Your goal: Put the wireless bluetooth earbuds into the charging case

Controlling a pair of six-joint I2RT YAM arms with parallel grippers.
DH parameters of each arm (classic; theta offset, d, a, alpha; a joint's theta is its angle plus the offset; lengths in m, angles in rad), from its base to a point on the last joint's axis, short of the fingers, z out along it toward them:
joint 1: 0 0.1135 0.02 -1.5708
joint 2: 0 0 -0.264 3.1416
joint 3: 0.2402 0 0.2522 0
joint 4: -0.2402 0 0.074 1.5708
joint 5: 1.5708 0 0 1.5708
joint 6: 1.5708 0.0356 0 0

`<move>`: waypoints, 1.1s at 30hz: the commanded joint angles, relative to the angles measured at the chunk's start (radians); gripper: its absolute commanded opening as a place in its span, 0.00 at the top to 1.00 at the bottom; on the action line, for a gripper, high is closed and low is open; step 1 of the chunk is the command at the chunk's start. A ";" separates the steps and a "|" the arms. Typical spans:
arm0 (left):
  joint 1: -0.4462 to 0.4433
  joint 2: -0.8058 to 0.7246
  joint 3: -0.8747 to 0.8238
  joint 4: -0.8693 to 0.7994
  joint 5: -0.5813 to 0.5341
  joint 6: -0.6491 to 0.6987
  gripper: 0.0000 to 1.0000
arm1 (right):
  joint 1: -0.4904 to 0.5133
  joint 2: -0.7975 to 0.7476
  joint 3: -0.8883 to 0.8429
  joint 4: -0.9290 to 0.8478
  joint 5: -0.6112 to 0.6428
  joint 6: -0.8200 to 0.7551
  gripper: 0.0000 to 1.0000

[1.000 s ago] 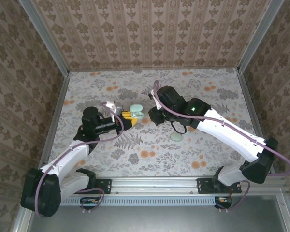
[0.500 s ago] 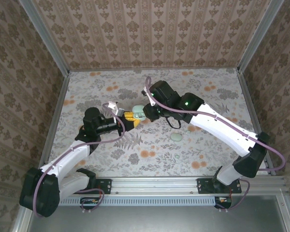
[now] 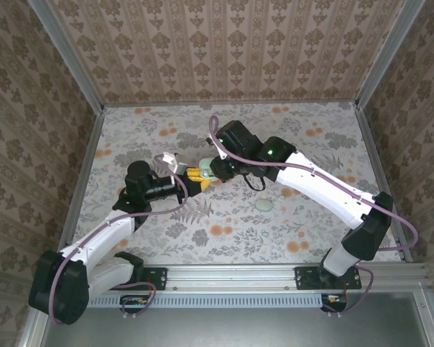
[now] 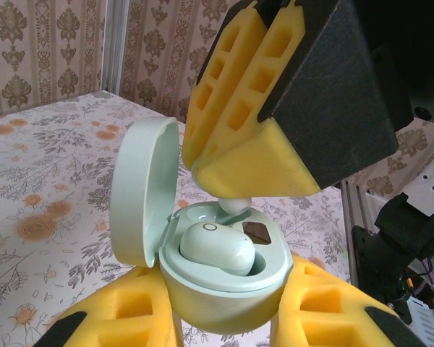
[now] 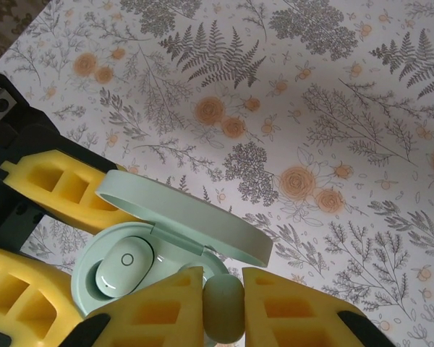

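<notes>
The mint-green charging case (image 4: 224, 293) is held off the table with its lid (image 4: 141, 188) swung open, and my left gripper (image 4: 224, 322) is shut on its lower shell. One earbud (image 4: 215, 248) lies seated in the near socket. My right gripper (image 5: 223, 300) is shut on the second earbud (image 5: 223, 309), whose tip (image 4: 236, 205) hangs just above the empty far socket. From the right wrist, the open case (image 5: 94, 253) and the seated earbud (image 5: 121, 264) lie just left of my fingers. From above, the two grippers (image 3: 194, 176) (image 3: 218, 169) meet at the case (image 3: 207, 170) in mid-table.
The floral mat (image 3: 289, 144) covers the floor inside patterned walls with metal corner posts (image 3: 380, 58). A pale green oval patch (image 3: 263, 205) lies on the mat to the right of the grippers. A metal rail (image 3: 231, 275) runs along the near edge.
My right arm has swung left with the earbud, from beside the case to right over it. The left gripper with the case has shifted slightly towards it.
</notes>
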 commanded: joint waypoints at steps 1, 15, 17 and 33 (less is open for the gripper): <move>-0.004 -0.008 0.004 0.034 0.006 0.025 0.87 | 0.006 0.017 0.031 -0.039 -0.016 -0.024 0.83; -0.005 -0.016 0.004 0.024 -0.002 0.031 0.87 | 0.022 0.043 0.048 -0.067 -0.050 -0.027 0.78; -0.005 -0.017 0.004 0.024 -0.003 0.030 0.87 | 0.022 0.042 0.049 -0.060 -0.053 -0.024 0.76; -0.004 -0.026 -0.002 0.023 -0.005 0.033 0.87 | 0.010 0.033 0.064 -0.032 -0.083 0.032 0.69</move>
